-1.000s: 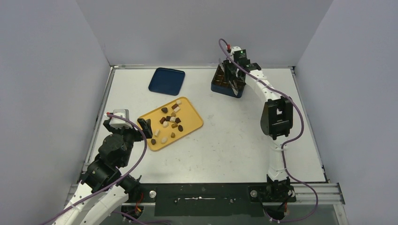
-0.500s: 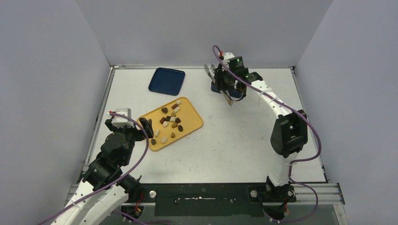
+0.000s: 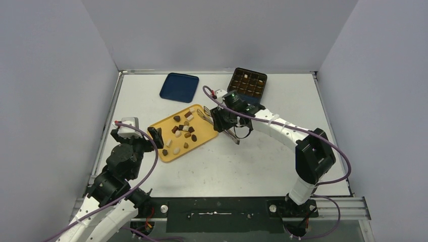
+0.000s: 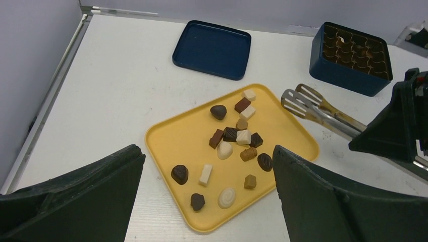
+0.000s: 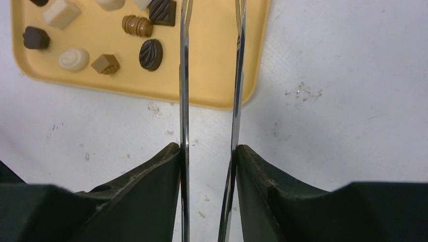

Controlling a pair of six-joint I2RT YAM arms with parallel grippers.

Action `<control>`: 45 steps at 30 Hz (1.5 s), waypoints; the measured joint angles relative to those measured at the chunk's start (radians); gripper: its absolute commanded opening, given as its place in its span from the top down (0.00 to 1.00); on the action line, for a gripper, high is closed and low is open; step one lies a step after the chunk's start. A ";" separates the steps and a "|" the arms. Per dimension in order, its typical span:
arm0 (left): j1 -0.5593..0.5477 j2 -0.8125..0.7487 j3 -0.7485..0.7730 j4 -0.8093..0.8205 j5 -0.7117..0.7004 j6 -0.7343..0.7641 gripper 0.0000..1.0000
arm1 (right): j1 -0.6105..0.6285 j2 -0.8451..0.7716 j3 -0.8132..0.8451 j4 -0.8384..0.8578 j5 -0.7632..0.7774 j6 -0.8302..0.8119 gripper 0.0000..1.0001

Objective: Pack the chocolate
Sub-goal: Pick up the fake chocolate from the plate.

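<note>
Grey walls (image 3: 202, 35) enclose a white table (image 3: 252, 161). From above, the chocolates (image 3: 182, 131) lie scattered on a yellow tray (image 3: 204, 130). My left gripper (image 3: 157, 137) is at its near-left edge, and my right gripper (image 3: 224, 121) is at its right corner, clamped on metal tongs (image 3: 206, 116). Behind sit a dark blue lid (image 3: 179, 87) and a dark blue gridded box (image 3: 247, 83).

My left wrist view shows those fingers (image 4: 70, 196) spread wide, holding nothing, with the tray of chocolates beyond them.

My right wrist view shows both fingers (image 5: 146, 186) pressing the tong arms, blades apart, reaching over the tray's edge.
</note>
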 measured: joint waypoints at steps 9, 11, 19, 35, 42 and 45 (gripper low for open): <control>0.000 -0.027 0.000 0.000 -0.020 0.000 0.03 | 0.082 -0.007 -0.075 -0.006 -0.016 0.012 0.59; 0.000 -0.035 0.000 0.000 -0.023 0.000 0.03 | 0.101 -0.007 -0.082 -0.008 -0.023 0.019 0.59; 0.000 -0.061 0.000 0.000 -0.037 0.000 0.03 | 0.163 -0.007 -0.082 -0.021 -0.009 0.074 0.58; 0.000 -0.069 0.000 0.000 -0.047 0.000 0.03 | 0.223 -0.006 -0.080 -0.058 0.066 0.133 0.58; 0.000 -0.069 0.000 0.000 -0.048 0.000 0.03 | 0.238 0.010 -0.069 -0.072 0.082 0.133 0.58; 0.000 -0.069 0.000 0.000 -0.048 0.000 0.03 | 0.243 0.032 -0.053 -0.076 0.090 0.132 0.58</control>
